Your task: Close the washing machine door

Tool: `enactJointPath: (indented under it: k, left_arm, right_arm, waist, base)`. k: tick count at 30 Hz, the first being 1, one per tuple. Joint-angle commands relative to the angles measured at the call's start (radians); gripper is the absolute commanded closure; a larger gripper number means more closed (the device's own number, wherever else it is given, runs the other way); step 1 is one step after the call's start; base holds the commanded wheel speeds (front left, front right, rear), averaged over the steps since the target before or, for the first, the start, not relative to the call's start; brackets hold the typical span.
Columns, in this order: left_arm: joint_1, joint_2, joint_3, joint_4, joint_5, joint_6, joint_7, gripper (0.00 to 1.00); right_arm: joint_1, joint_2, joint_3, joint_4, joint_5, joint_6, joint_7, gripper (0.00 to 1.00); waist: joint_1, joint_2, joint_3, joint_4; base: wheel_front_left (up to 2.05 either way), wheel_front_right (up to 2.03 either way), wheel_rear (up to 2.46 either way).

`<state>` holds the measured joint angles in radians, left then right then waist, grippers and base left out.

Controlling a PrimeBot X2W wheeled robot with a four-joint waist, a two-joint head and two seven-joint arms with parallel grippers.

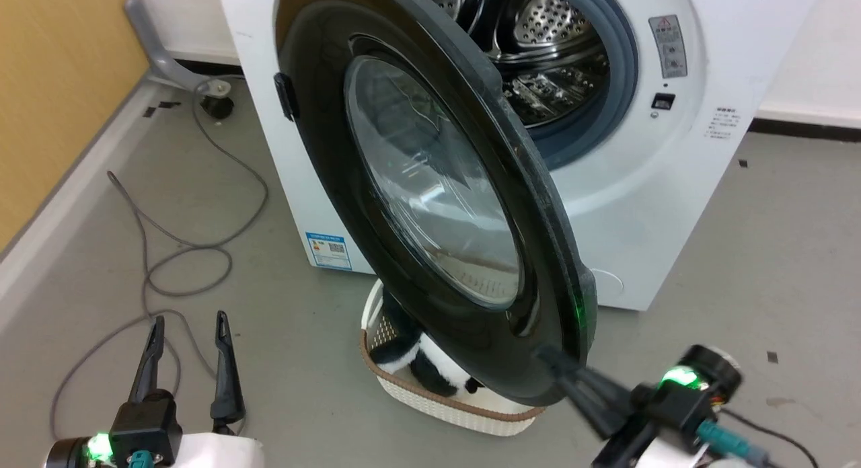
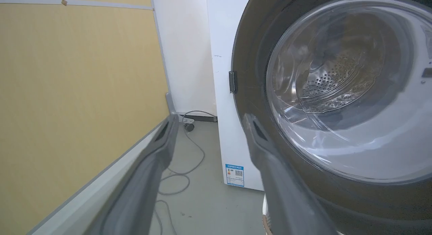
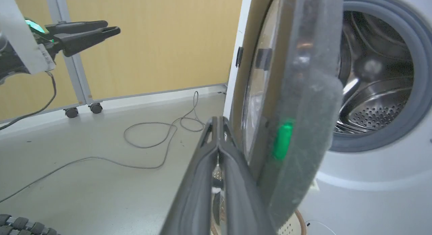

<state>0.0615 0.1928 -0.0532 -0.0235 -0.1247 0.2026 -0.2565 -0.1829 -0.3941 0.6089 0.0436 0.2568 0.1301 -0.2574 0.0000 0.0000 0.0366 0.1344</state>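
The right gripper (image 1: 553,362), lower right, fingers pressed together and empty, is set against the outer rim of the half-open washing machine door (image 1: 430,185) at centre, presumably to push it shut; the left gripper (image 1: 190,323) hovers spread and empty, lower left.

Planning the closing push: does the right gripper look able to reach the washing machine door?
Likely yes: the shut right gripper lies beside the washing machine door, at its lower rim, nothing between.
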Motion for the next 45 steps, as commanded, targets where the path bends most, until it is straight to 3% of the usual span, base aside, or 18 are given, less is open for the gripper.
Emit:
enactJointPath:
  k: [1,12,23,33,45]
  left_arm:
    - [-0.014,-0.007,0.006,0.003,0.008,-0.007,-0.005,0.0]
    - [-0.06,-0.046,0.005,-0.01,0.066,-0.038,-0.005,0.0]
    - [-0.121,-0.085,-0.023,-0.022,0.091,-0.057,-0.005,0.0]
    - [-0.189,-0.111,-0.046,-0.043,0.097,-0.059,-0.005,0.0]
    - [-0.236,-0.126,-0.049,-0.058,0.096,-0.053,-0.005,0.0]
  right_arm:
    - [0.009,0.006,-0.021,0.018,0.011,0.001,-0.004,1.0]
    - [-0.04,0.051,-0.217,0.144,-0.017,0.001,-0.004,1.0]
    - [-0.239,0.047,-0.367,0.316,-0.053,0.001,-0.004,1.0]
    - [-0.479,-0.015,-0.447,0.469,-0.038,0.001,-0.004,1.0]
    - [-0.696,-0.064,-0.436,0.647,-0.044,0.001,-0.004,1.0]
  waist:
    - [0.0,0.0,0.008,-0.006]
    - [0.0,0.0,0.065,-0.011]
    - [0.0,0.0,0.145,0.02]
    - [0.0,0.0,0.271,0.064]
    - [0.0,0.0,0.348,0.082]
  base:
    - [0.0,0.0,0.0]
    - [0.0,0.0,0.0]
    - [0.0,0.0,0.0]
    - [0.0,0.0,0.0]
    - [0.0,0.0,0.0]
